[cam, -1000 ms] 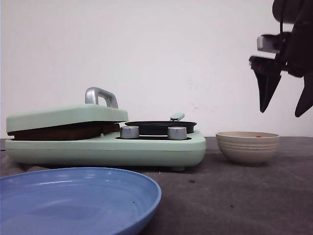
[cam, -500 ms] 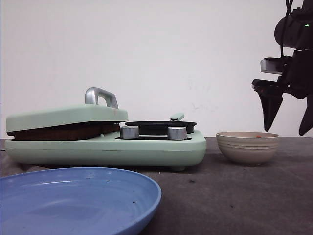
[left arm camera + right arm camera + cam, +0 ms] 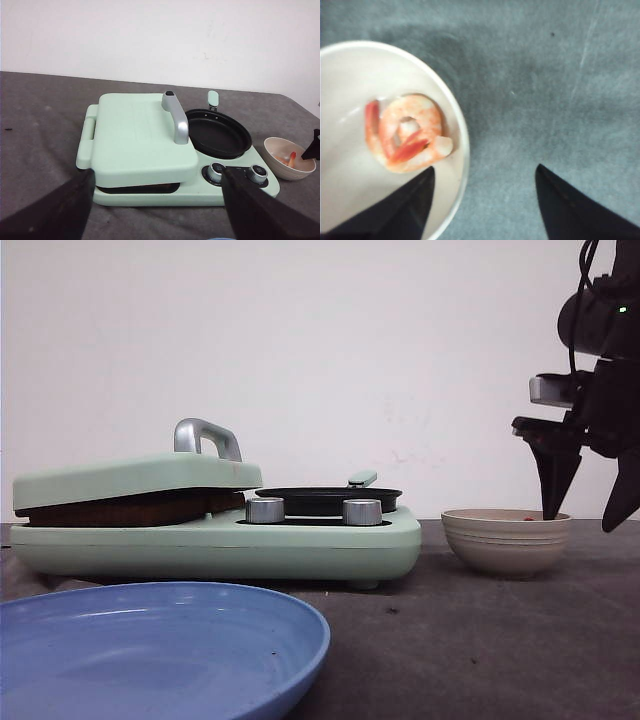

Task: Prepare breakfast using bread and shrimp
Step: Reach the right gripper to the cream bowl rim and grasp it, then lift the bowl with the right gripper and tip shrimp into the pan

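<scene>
Descending, the right claw (image 3: 585,512), spread, had reached the bowl (image 3: 507,540) near the bench's right edge, straddling its rim beside the shrimp (image 3: 407,132), grasp pending.

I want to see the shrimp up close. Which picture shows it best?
The right wrist view: the curled orange shrimp fills much of the bowl there. In the left wrist view it is only a small orange bit. From the front, just a red speck peeks over the rim.
</scene>
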You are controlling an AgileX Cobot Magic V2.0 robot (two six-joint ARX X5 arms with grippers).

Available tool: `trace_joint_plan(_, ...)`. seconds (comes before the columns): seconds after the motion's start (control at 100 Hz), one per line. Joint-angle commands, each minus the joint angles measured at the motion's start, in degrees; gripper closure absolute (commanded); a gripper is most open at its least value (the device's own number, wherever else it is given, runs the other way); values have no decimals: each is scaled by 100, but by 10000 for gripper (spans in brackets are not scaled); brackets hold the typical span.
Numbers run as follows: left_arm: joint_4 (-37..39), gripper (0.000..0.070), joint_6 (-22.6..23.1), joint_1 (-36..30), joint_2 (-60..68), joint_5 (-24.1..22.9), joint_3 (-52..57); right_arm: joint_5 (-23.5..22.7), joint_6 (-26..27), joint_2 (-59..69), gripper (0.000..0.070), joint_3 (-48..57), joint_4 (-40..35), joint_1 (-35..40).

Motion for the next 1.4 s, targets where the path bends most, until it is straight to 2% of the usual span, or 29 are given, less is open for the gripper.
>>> trace_joint_plan(0.0, 44, 265, 9, -11, -2, -33, 17, -17, -22, 162, 384, 131, 28, 39)
trace_joint_plan(0.12, 44, 266, 9, -11, -2, -33, 17, -22, -17, 184, 450, 131, 35, 39)
trace_joint_plan(0.45, 44, 265, 52, -11, -2, -33, 17, -160, 52, 278, 461, 131, 63, 42)
trace_joint_plan(0.55, 42, 265, 52, -11, -2, -33, 17, -197, 109, 326, 577, 129, 83, 59)
trace_joint_plan(0.62, 42, 266, 52, -11, -2, -33, 17, -197, 111, 354, 613, 129, 107, 87)
trace_joint_plan(0.71, 37, 265, 52, -11, -2, -33, 17, -208, 109, 369, 698, 129, 129, 114)
trace_joint_plan(0.87, 33, 265, 55, -11, -2, -33, 17, -363, 170, 442, 700, 129, 208, 170)
trace_joint_plan(1.39, 26, 266, 70, -11, -2, -33, 17, -365, 192, 544, 700, 129, 240, 286)
